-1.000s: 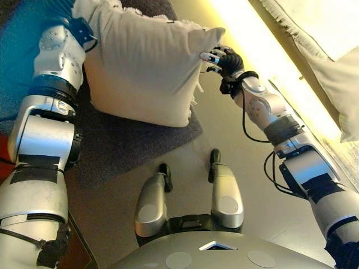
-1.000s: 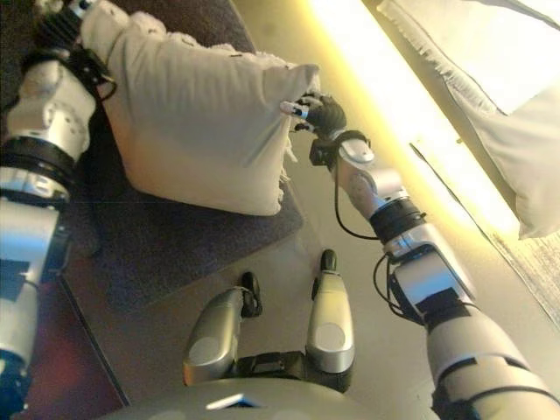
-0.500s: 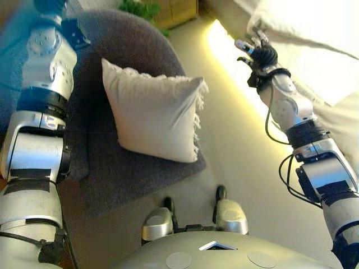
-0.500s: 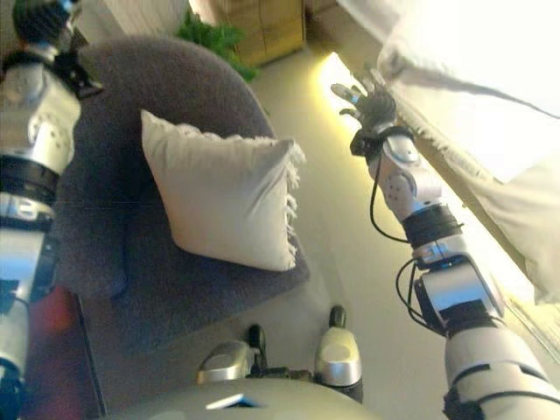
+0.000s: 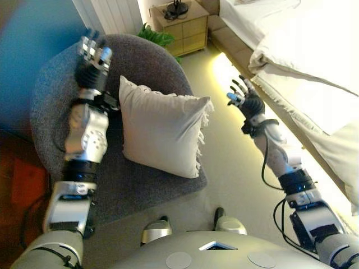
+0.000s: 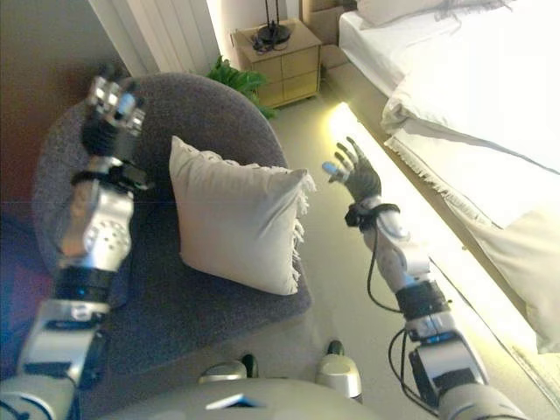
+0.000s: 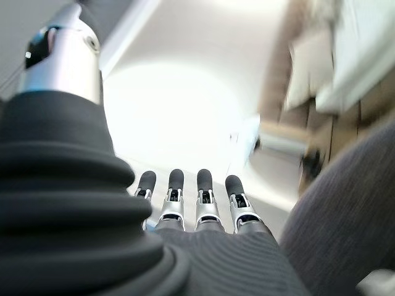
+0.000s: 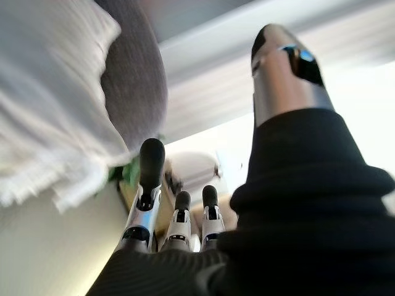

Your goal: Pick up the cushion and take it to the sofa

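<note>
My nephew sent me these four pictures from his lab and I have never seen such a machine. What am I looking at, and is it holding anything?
It is a humanoid robot looking down at its own arms. The two wide pictures come from the two eyes of a camera on its head; they show the same scene. The two close-ups come from cameras on its wrists, looking along the fingers.

A light, fringed cushion stands leaning against the back of a round grey armchair. The left hand is raised beside the chair back, fingers straight. The right hand is spread open over the floor between chair and bed. Neither touches the cushion, so nothing is held. Behind stand a wooden nightstand and a green plant.
</note>
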### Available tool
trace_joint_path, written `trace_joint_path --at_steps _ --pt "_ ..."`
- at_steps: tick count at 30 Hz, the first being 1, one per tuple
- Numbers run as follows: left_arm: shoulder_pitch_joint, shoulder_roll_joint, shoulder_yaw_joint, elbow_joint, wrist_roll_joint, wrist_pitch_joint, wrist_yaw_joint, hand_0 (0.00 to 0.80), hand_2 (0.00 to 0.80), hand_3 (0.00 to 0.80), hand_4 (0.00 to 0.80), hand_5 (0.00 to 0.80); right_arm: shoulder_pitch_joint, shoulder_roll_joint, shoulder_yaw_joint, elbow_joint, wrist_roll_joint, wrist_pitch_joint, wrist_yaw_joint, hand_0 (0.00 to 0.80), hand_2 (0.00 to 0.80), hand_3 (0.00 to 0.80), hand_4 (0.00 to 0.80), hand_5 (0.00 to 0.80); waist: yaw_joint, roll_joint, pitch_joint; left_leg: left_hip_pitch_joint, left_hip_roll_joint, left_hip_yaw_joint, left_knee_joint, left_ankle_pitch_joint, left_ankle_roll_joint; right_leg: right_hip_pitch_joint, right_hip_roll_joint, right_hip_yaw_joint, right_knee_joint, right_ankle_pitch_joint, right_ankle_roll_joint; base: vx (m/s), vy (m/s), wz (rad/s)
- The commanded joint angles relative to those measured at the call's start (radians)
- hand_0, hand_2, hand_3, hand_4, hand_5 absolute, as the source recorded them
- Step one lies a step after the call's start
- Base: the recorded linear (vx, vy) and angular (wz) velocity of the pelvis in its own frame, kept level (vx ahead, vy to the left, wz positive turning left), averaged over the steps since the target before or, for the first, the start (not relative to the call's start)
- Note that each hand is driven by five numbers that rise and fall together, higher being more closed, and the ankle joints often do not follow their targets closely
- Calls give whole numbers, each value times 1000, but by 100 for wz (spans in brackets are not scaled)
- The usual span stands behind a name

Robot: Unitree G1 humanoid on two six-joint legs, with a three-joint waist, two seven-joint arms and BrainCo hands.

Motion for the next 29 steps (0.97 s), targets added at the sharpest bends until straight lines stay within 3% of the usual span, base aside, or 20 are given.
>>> trace_joint_path --at_steps 1,5,9,14,19,29 --pt "22 17 -19 -36 -14 -68 -62 0 0 0 0 0 24 21 -59 -85 -20 -141 70 0 0 0 0 0 19 -39 -64 -56 -39 25 45 -48 19 -4 3 -9 12 -72 36 0 0 0" --pt "143 -44 -28 -101 -25 -32 -141 0 0 0 0 0 127 75 -70 -132 45 -206 152 0 0 0 0 0 28 -42 -67 -53 -40 36 36 -46 26 0 8 -13 2 -70 37 -42 -13 1" --pt "301 -59 -15 -169 -53 -3 -236 0 0 0 0 0 250 149 -81 -135 63 -223 202 0 0 0 0 0 33 -41 -60 -53 -38 41 25 -40 31 -2 14 -15 2 -68 36 -60 -13 -1" --pt "443 -63 -28 -163 -145 -19 -322 0 0 0 0 0 355 155 -77 -100 169 -218 297 0 0 0 0 0 41 -43 -36 -71 -38 44 23 -32 34 -15 16 -20 2 -61 35 -92 4 0" --pt "489 -50 -70 -140 -101 -70 -328 0 0 0 0 0 373 144 -39 -101 215 -234 309 0 0 0 0 0 51 -45 -16 -84 -36 41 20 -25 33 -26 16 -25 2 -58 36 -66 1 2" --pt "458 -42 -125 -137 -132 -74 -307 0 0 0 0 0 345 135 22 -79 217 -259 297 0 0 0 0 0 59 -42 0 -95 -39 33 21 -21 33 -33 11 -32 2 -56 38 -24 0 1"
